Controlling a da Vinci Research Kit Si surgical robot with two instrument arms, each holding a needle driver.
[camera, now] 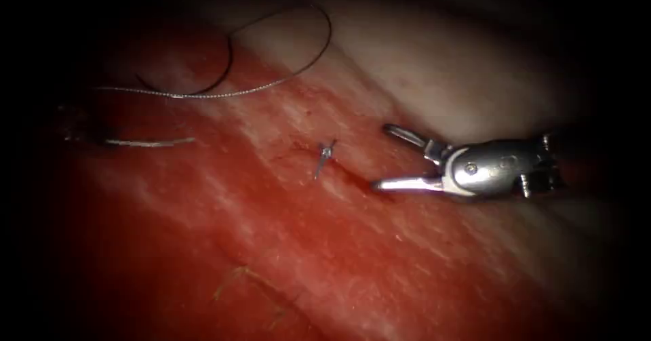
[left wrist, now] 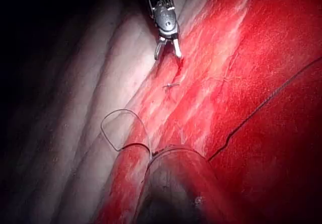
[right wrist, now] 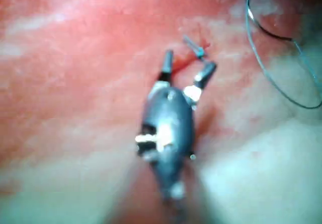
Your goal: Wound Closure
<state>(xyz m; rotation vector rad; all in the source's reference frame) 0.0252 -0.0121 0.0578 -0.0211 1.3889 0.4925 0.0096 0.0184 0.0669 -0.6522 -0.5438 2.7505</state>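
The endoscope view looked down on the tissue (camera: 285, 246) from above and in front, at moderate range, with the right tool (camera: 390, 158) entering from the picture's right, its jaws spread.

The right wrist view looked along its own shaft from very close behind the right tool (right wrist: 188, 68), facing the tissue (right wrist: 75, 83) just ahead of the jaw tips.

The left wrist view looked from farther back across the tissue (left wrist: 261, 58), facing the right tool (left wrist: 167, 48) well beyond its own shaft.

All three views shared the short knot (camera: 325, 152) (left wrist: 171, 85) (right wrist: 195, 47) just ahead of the right tool's tips and the loose thread (camera: 285, 76) (left wrist: 121, 113) (right wrist: 266, 68) farther beyond.
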